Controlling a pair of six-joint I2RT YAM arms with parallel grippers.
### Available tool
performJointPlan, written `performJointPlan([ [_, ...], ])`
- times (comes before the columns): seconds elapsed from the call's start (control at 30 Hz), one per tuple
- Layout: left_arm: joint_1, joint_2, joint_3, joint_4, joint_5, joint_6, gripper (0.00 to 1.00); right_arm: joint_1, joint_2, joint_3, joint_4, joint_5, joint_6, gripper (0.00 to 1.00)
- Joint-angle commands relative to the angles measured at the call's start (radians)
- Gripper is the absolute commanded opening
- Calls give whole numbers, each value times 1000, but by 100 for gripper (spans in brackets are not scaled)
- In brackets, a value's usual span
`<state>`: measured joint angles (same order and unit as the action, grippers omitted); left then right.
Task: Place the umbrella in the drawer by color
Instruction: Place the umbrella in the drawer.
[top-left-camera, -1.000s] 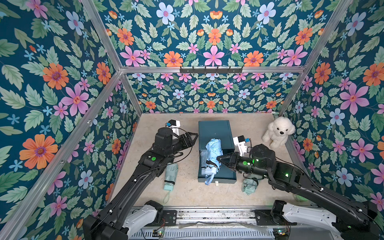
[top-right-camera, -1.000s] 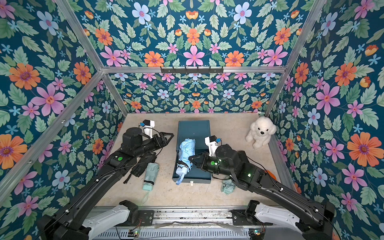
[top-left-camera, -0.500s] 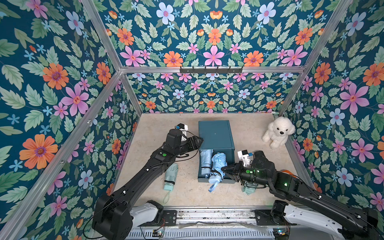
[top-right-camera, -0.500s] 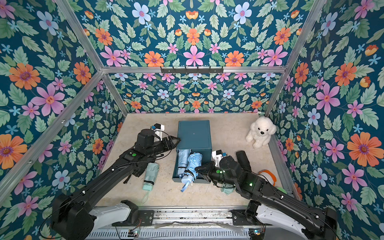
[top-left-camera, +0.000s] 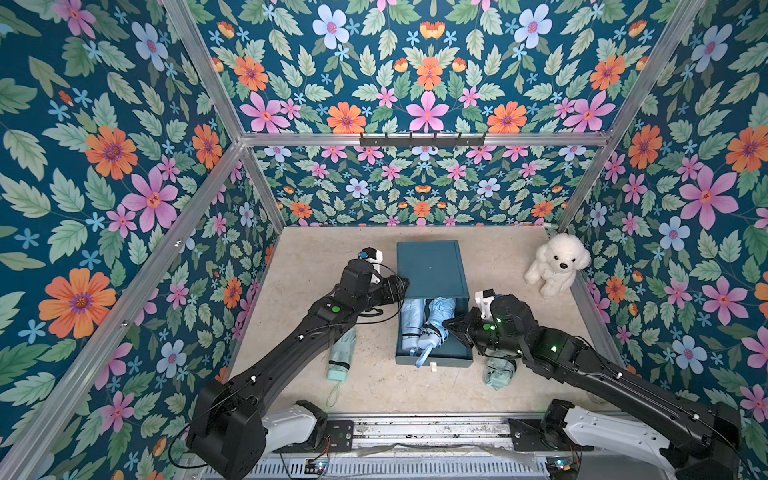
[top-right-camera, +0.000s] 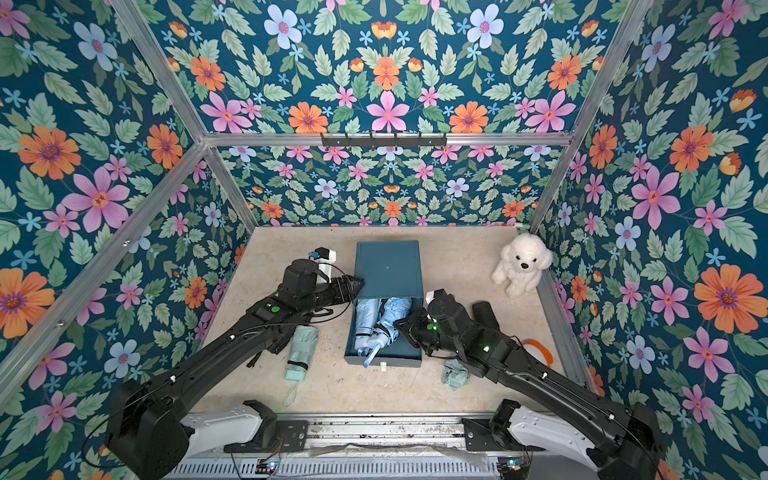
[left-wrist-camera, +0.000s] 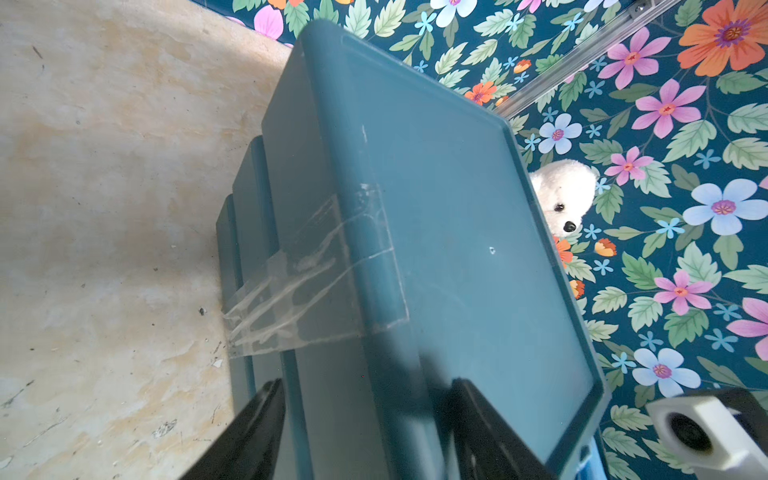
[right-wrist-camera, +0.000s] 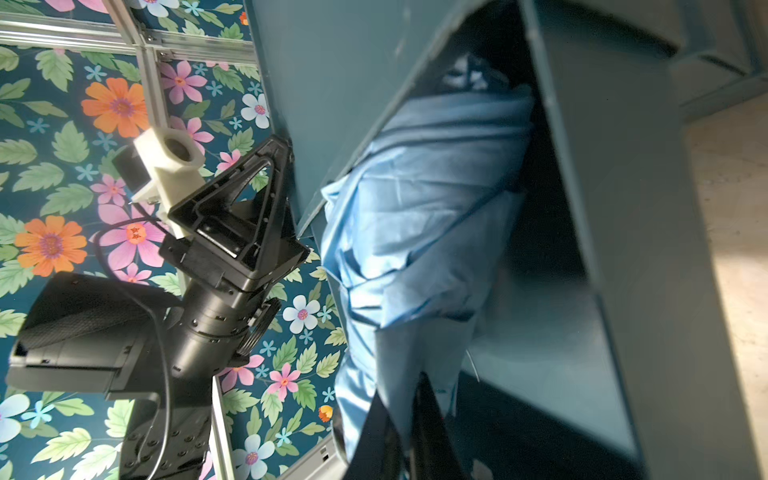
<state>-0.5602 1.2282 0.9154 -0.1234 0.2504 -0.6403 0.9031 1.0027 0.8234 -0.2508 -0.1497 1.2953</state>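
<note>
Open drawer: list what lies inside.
Two folded light blue umbrellas lie side by side in the drawer: the left umbrella free, the right umbrella held by the shut right gripper. Their far ends and the drawer's back are hidden under the cabinet top.
</note>
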Motion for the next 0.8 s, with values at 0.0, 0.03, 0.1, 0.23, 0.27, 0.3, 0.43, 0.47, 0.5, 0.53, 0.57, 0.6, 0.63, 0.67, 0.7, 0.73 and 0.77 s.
performJointPlan([
  [0.0, 2, 5, 0, -83, -49, 40, 66, -8, 34, 44, -37, 44, -87, 0],
  [0.03, 2, 4, -1, -85, -51, 44, 66, -7, 49, 58, -59, 57, -110, 0],
  [0.1, 2, 2, 0, -87, -51, 47, 66, -7, 71, 79, -95, 89, -139, 0],
  [0.23, 2, 7, -1, -87, -47, 51, 65, -7, 107, 82, -122, 128, -171, 0],
  [0.27, 2, 8, -1, -87, -45, 52, 64, -7, 117, 82, -125, 134, -183, 0],
  [0.3, 2, 8, -2, -87, -45, 51, 64, -5, 126, 84, -131, 140, -192, 0],
  [0.43, 2, 10, -1, -84, -40, 51, 64, 17, 143, 107, -195, 197, -217, 0],
  [0.47, 2, 12, 0, -83, -38, 52, 64, 21, 144, 112, -205, 204, -225, 0],
  [0.5, 3, 14, 2, -83, -38, 51, 64, 23, 145, 117, -221, 211, -232, 0],
  [0.53, 2, 17, 5, -85, -37, 54, 64, 26, 146, 122, -239, 225, -237, 0],
  [0.57, 2, 18, 7, -85, -37, 54, 63, 29, 149, 127, -260, 238, -242, 5],
  [0.6, 2, 19, 7, -87, -38, 54, 64, 29, 147, 128, -277, 248, -245, 13],
  [0.63, 2, 19, 9, -86, -39, 54, 63, 30, 145, 128, -291, 258, -248, 27],
  [0.67, 2, 19, 8, -86, -40, 54, 64, 32, 140, 131, -307, 269, -253, 46],
  [0.7, 2, 20, 10, -87, -40, 55, 63, 35, 136, 135, -315, 276, -257, 50],
  [0.73, 2, 21, 11, -86, -39, 56, 63, 44, 127, 145, -324, 293, -265, 52],
  [0.77, 2, 22, 11, -87, -37, 57, 64, 56, 120, 162, -336, 314, -275, 53],
])
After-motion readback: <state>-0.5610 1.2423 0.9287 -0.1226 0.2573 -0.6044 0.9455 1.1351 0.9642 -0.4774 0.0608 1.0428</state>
